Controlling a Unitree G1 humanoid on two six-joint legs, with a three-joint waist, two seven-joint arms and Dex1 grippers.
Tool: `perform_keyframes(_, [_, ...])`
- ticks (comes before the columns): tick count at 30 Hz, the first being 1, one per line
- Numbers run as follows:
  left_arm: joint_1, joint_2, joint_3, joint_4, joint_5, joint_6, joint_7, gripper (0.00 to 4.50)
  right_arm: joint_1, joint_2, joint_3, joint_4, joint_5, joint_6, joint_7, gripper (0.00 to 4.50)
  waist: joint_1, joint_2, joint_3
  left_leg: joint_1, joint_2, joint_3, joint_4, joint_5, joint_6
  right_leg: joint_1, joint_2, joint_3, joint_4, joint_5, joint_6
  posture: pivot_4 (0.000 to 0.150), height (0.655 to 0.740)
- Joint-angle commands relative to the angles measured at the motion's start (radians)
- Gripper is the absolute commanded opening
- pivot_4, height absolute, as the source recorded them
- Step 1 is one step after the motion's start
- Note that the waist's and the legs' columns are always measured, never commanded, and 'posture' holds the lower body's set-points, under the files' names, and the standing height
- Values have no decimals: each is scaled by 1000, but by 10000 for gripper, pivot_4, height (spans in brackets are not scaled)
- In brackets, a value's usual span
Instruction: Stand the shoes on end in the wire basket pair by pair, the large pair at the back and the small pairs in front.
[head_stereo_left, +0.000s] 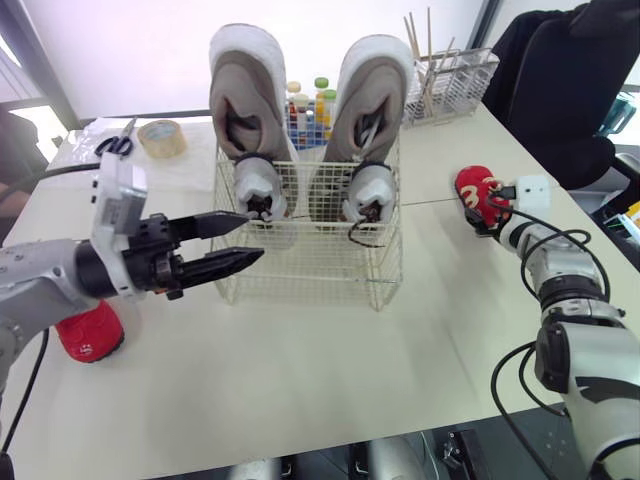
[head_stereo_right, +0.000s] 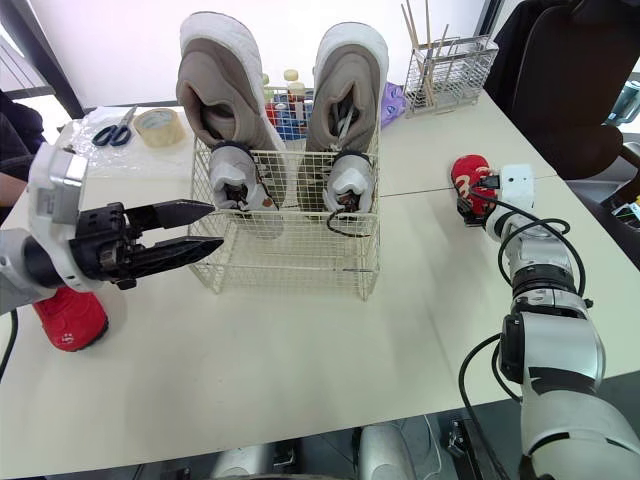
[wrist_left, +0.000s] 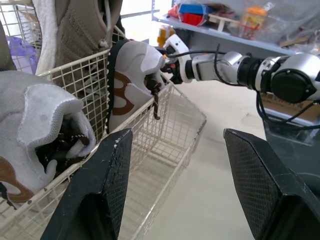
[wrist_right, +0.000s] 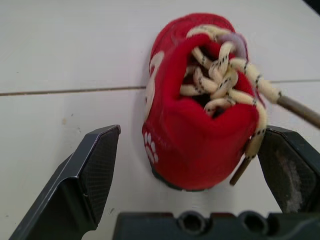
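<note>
Near the table's (head_stereo_left: 300, 400) left edge, one red shoe (head_stereo_left: 90, 335) lies half hidden under the left arm, so only its heel and part of the sole can be made out. The other red shoe (head_stereo_left: 478, 192) sits over on the right side, not far from that edge. From the head views the wrist covers much of it. The right wrist view shows it plainly, laces up, lying between the spread fingers of the right gripper (wrist_right: 189, 135). The jaws are released and neither finger (wrist_right: 90, 175) touches the shoe.

At the middle stands the wire basket (head_stereo_left: 310, 270). Two large beige shoes (head_stereo_left: 245, 90) stand on end along its back wall, rising well above the rim. Their lower parts are blocked by two small white shoes (head_stereo_left: 258, 185) standing just in front of them. A dark lace hangs loose from the right-hand white shoe (head_stereo_left: 368, 190). The front half of the basket floor is bare.

The left gripper (head_stereo_left: 252, 235) hovers just outside the basket's front left corner with its jaws apart and nothing between them.

Behind the basket, some bottles (head_stereo_left: 310, 110) are mostly screened by the shoes. A tape roll (head_stereo_left: 162, 138) and scissors (head_stereo_left: 120, 143) lie at the far left, and a wire rack (head_stereo_left: 455, 85) holding sticks stands at the far right.
</note>
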Motion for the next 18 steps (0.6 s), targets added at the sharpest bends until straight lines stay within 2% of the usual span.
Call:
perform_keyframes(1, [-16, -3, 2, -17, 0, -2, 19, 29903, -51, -5, -23, 9, 8, -25, -4, 42406, 0, 0, 0, 0, 0, 0, 0, 0, 0, 0, 0, 0, 0, 0, 0, 1500, 7400])
perform_keyframes(3, [-21, -6, 1, -18, -2, -3, 29, 29988, -62, -3, -29, 14, 12, -32, 0, 35700, 0, 0, 0, 0, 0, 0, 0, 0, 0, 0, 0, 0, 0, 0, 0, 1500, 7400])
perform_keyframes(8, [-32, -15, -13, -19, 4, -5, 43, 29988, -71, -5, -31, 20, 8, -46, 6, 10768, 0, 0, 0, 0, 0, 0, 0, 0, 0, 0, 0, 0, 0, 0, 0, 1500, 7400])
perform_keyframes(10, [-40, -21, -22, -17, 9, -7, 47, 29988, -73, -7, -33, 20, 8, -48, 11, 3361, 1, 0, 0, 0, 0, 0, 0, 0, 0, 0, 0, 0, 0, 0, 0, 1500, 7400])
perform_keyframes(11, [-47, -25, -28, -15, 12, -9, 48, 29988, -73, -10, -34, 15, 10, -48, 17, 1579, 1, 0, 0, 0, 0, 0, 0, 0, 0, 0, 0, 0, 0, 0, 0, 1500, 7400])
perform_keyframes(16, [-85, -42, -46, 10, 27, -12, 49, 29988, -88, -44, -44, -63, 23, -101, 81, 1344, 1, 1, 1, 0, 0, 0, 0, 0, 0, 0, 1, 0, 0, 0, 0, 1500, 7400])
perform_keyframes(18, [-120, -51, -41, 43, 14, -11, 52, 29988, -116, -82, -71, -151, 55, -123, 127, 1344, 3, 3, 2, 0, 0, 0, 0, 0, 0, 0, 1, 0, 0, 0, 0, 1500, 7400])
